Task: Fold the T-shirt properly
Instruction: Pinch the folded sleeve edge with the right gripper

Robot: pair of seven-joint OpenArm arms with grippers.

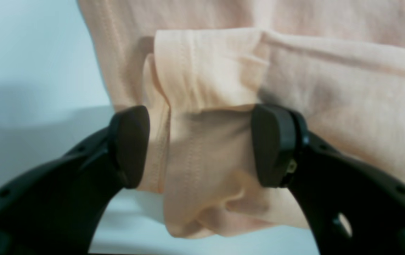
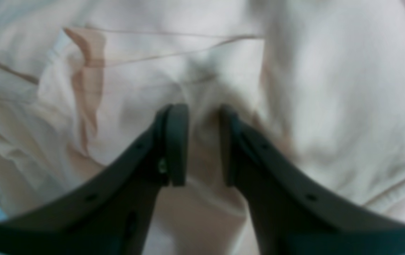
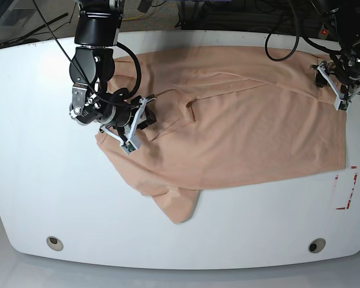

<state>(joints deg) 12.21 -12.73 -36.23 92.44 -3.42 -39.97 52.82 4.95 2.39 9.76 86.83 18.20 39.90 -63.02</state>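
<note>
You're at the grasping step: right pincer [image 2: 204, 147] narrowed around a T-shirt [image 3: 240, 132] ridge (grip unconfirmed), left pincer [image 1: 200, 145] wide open astride the hem — close both, then lift together.

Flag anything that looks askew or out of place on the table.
The T-shirt lies crooked and rumpled: one sleeve sticks out toward the table's front edge, and fabric is bunched around the right gripper. No damage or spill is visible.
</note>
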